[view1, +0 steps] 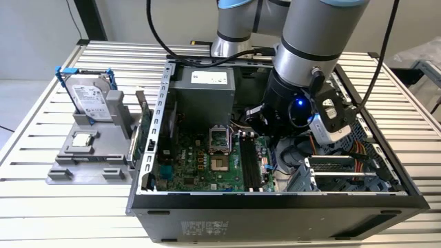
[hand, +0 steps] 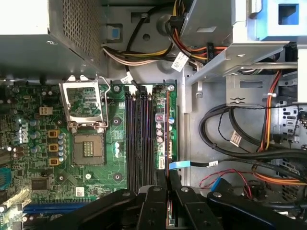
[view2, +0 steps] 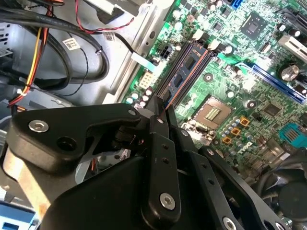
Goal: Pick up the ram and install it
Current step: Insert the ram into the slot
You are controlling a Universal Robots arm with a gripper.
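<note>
Inside the open computer case [view1: 276,199], my gripper [view1: 271,149] hangs low over the motherboard's memory slots [view1: 249,165], at the end of the grey arm. In both wrist views its black fingers [view2: 162,143] are drawn together on the ram [view2: 188,67], a thin dark stick. In the second wrist view the ram runs from the fingertips along the slots to the white latches. In the first wrist view a reddish sliver of it [hand: 168,201] shows between the fingers of the gripper [hand: 168,179], beside the slots [hand: 139,139]. I cannot tell whether it is seated in a slot.
The open processor socket [view1: 218,139] lies beside the slots. The grey power supply [view1: 206,85] sits at the back, and cable bundles [hand: 240,139] and drive bays [view1: 344,173] are on the exterior view's right. Outside the case, a grey holder [view1: 90,160] carries a silver hard drive [view1: 93,98] and a square chip [view1: 81,138].
</note>
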